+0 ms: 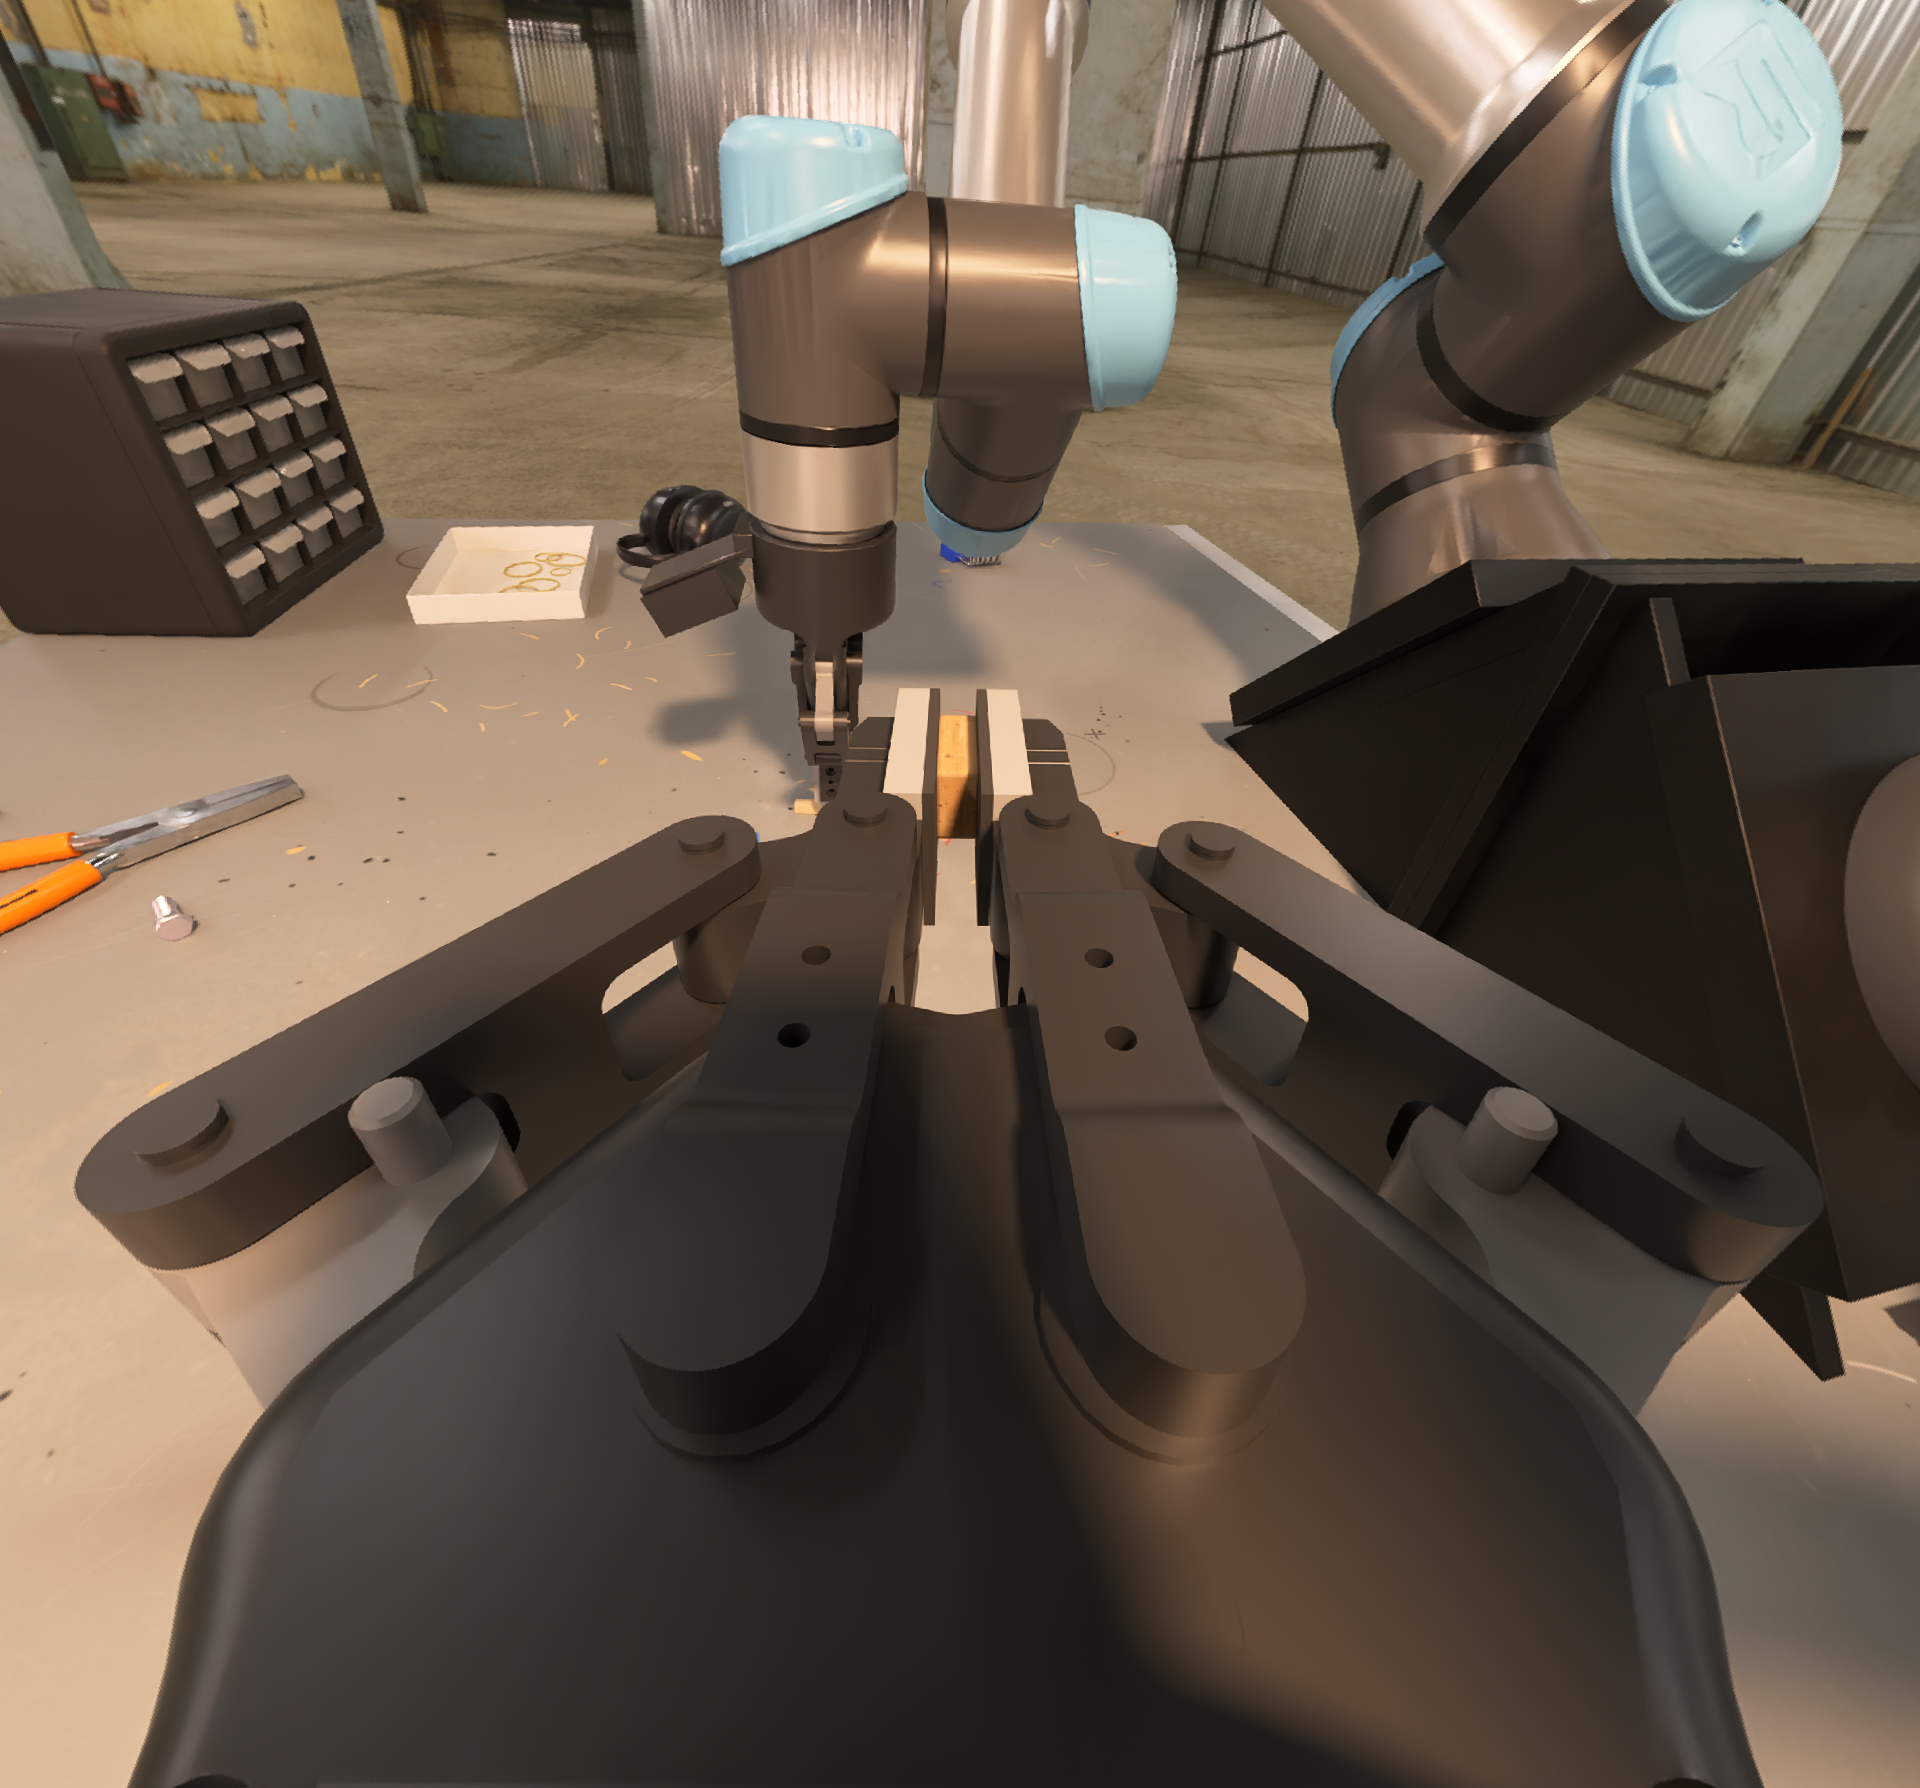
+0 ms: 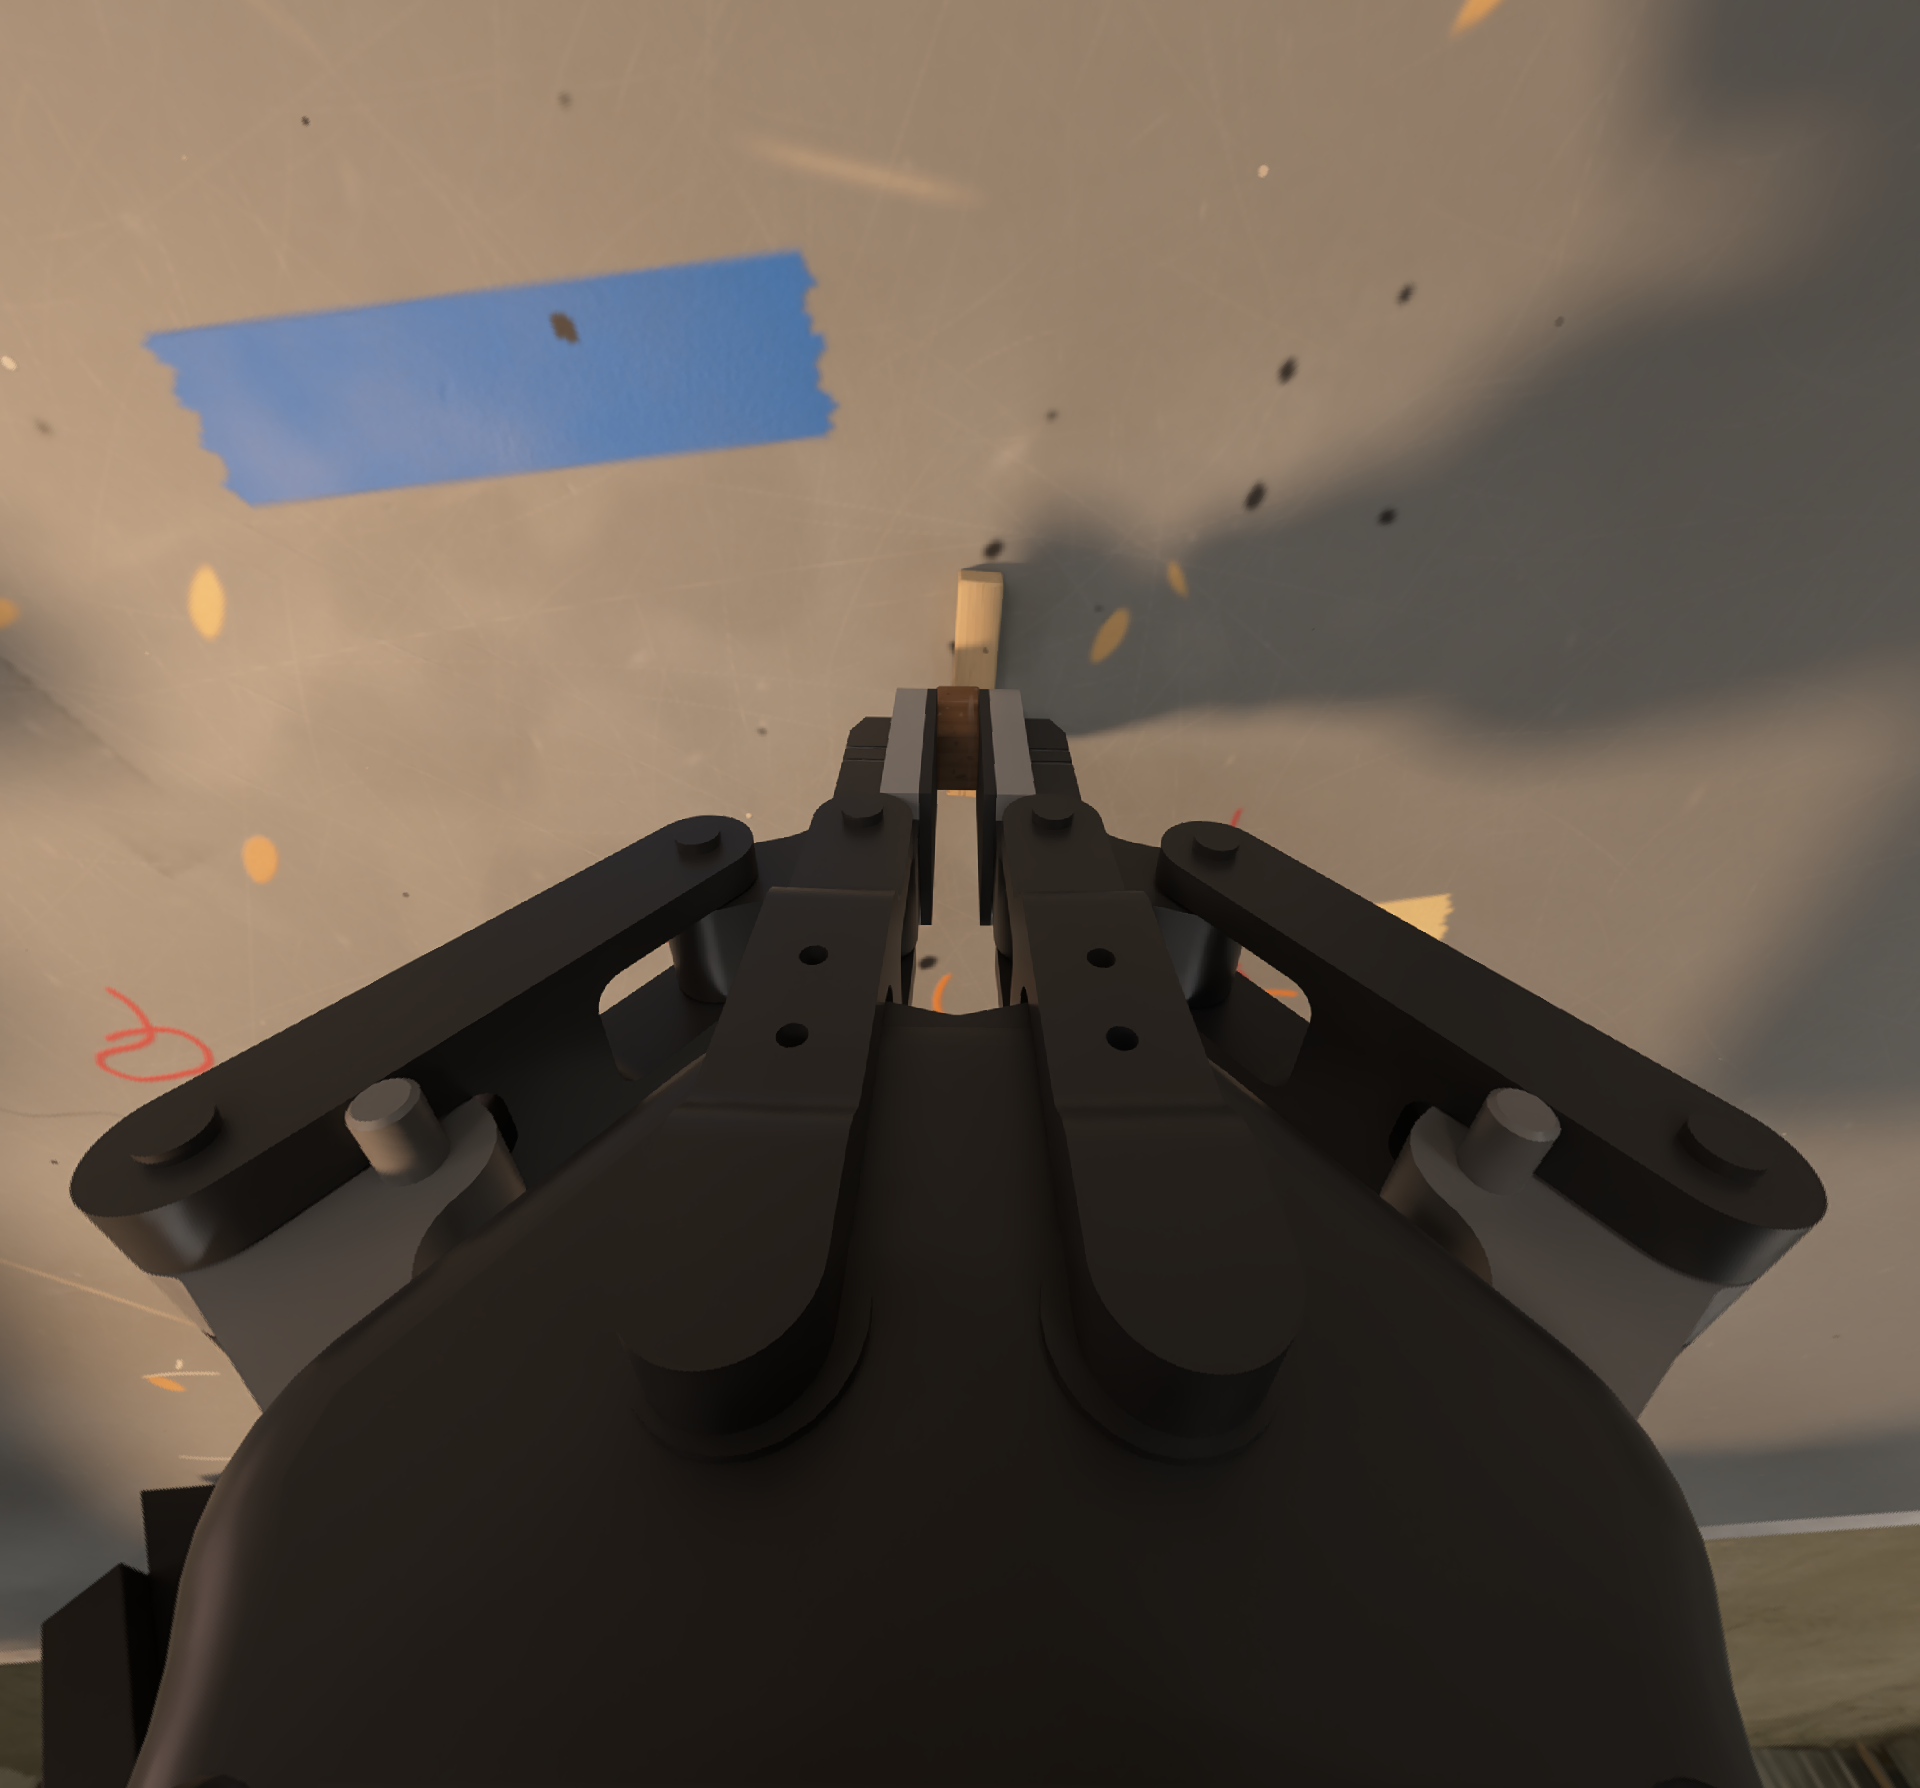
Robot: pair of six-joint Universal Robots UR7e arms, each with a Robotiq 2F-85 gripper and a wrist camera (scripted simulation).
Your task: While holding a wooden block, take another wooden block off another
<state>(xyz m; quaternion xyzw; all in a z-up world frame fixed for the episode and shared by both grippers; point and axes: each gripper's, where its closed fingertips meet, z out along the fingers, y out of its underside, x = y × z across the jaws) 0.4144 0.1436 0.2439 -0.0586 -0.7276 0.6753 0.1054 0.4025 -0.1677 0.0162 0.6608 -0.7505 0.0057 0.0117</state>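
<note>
Left wrist view showed the left gripper [image 1: 957, 762] clenched on a wooden block [image 1: 957, 774], held in the air above the table [image 1: 312, 1063], its pads pressed on both sides of it. So the "holding" part of the task looked satisfied. Farther off in the same view, the right gripper [image 1: 828, 782] pointed straight down, very near the table, with a small pale piece [image 1: 803, 806] just beside its tips.

In the right wrist view, the right gripper [image 2: 957, 739] was closed on a darker brown block [image 2: 957, 736], and a pale block [image 2: 978, 632] lay on the table just beyond the tips. I could not tell whether the brown block rested on the pale one or was already a little above it. My judgement is that the step in hand was the grasp of the upper block, and the next move called for a straight lift upward, without dragging the lower block, while the left grip stayed firm.

Counted: 3 blocks in all, 2 grippers, 1 strip of blue tape [image 2: 499, 377], 1 pair of orange pliers [image 1: 125, 845], 1 bolt [image 1: 171, 917], 1 white tray [image 1: 499, 606] with some rings, 1 dark drawer cabinet [image 1: 156, 460], 1 pair of headphones [image 1: 681, 523].
</note>
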